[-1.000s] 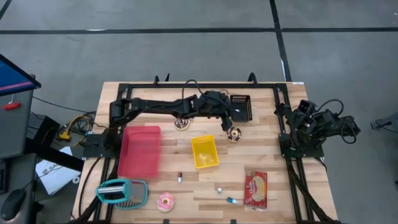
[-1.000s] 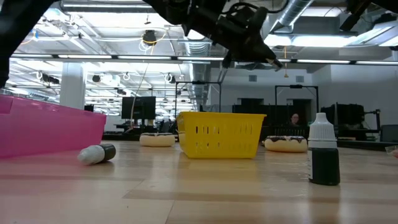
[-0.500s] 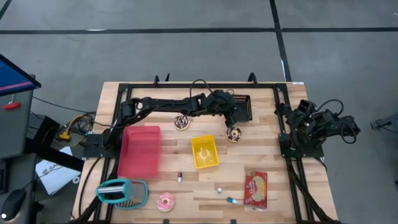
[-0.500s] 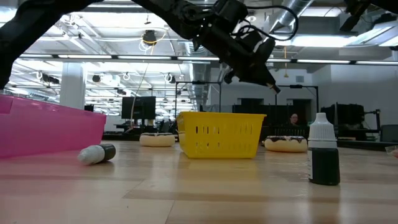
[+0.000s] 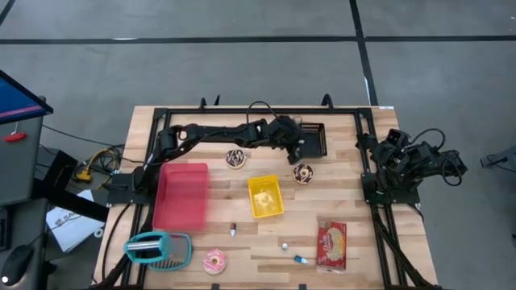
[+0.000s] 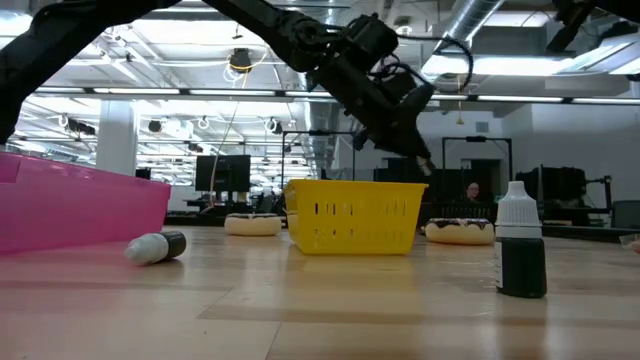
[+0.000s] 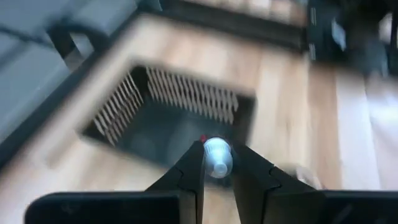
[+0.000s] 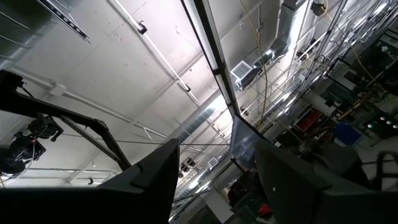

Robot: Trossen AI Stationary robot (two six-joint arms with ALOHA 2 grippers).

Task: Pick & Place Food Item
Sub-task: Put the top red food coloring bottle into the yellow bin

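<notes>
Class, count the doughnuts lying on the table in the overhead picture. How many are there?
3: a chocolate doughnut above the pink bin, another chocolate doughnut right of the yellow basket, a pink doughnut at the near edge. None looks hidden.

Pink bin [image 5: 180, 196] on left half of wooden table [image 5: 355, 266]. Teal-rimmed container [image 5: 158, 248] just beside it, toward the table's near edge. Small dark vial [image 6: 157, 247] lying on its side near bin. White-capped dark bottle [image 6: 520, 245] standing upright.

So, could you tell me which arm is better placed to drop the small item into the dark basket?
The left. Its gripper already grips a small white-capped item right above the dark basket, while the right arm sits folded at the table's edge, empty.
</notes>
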